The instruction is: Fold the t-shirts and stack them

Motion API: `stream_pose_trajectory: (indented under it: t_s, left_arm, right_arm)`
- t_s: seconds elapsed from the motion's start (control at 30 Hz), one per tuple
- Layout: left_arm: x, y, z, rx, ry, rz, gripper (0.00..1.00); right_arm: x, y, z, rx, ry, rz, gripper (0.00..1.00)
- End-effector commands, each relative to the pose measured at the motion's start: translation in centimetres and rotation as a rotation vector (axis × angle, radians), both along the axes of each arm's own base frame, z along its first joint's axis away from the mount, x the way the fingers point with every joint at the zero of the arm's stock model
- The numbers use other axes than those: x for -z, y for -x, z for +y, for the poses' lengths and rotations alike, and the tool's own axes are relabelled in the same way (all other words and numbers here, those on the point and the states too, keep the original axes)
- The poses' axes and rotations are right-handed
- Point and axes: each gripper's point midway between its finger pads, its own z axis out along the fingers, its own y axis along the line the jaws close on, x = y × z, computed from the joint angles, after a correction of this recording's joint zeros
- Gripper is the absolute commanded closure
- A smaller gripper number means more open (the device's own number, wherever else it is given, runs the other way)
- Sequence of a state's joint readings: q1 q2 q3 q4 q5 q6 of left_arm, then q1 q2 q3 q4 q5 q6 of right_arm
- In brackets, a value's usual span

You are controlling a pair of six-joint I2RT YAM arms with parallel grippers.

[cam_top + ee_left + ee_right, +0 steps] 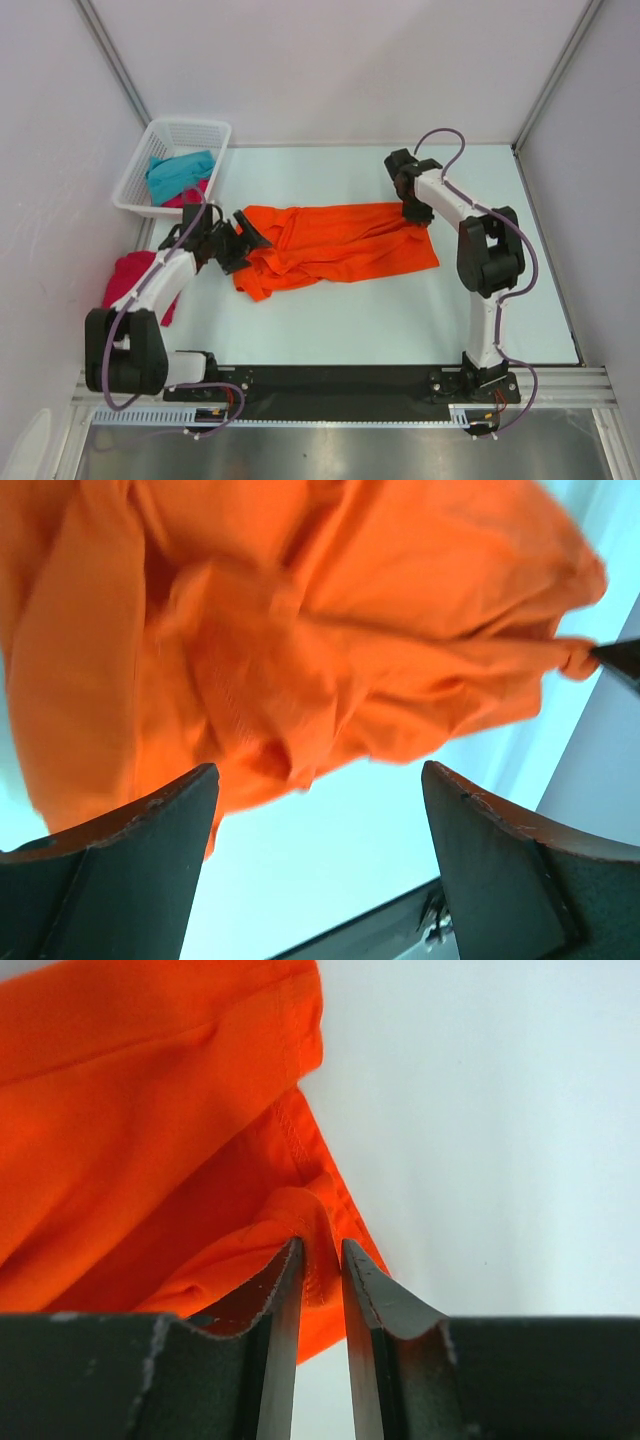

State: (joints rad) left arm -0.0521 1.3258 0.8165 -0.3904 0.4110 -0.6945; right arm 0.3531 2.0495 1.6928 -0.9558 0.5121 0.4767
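While a crimson t-shirt (128,272) lies folded at the left edge of the table (350,320) beside the left arm, the white basket (188,124) in the far left corner holds a teal t-shirt (180,172) over another crimson one (188,197). The left gripper (243,240) stands wide open just at the crumpled left end of the orange t-shirt (340,245), with nothing between its fingers. That shirt lies spread and wrinkled across the middle of the table. At its far right corner the right gripper (320,1245) has its jaws only narrowly parted, a fold of the hem between the tips; whether they press it cannot be told.
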Motion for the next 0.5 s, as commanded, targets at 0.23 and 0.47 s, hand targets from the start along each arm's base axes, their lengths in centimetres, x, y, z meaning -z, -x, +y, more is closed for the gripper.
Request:
stream_pose_trajectory:
  t_s: [0.23,0.47]
  left_arm:
    - [3.0,8.3,-1.9,0.080,-0.010,0.029,0.12]
    - [3.7,8.2,-1.8,0.084,-0.024,0.037,0.12]
  right_arm:
    - [-2.1,5.1,-0.1,0.003,0.054,-0.068,0.71]
    - [-2.1,4.6,0.2,-0.011,0.060,-0.065,0.71]
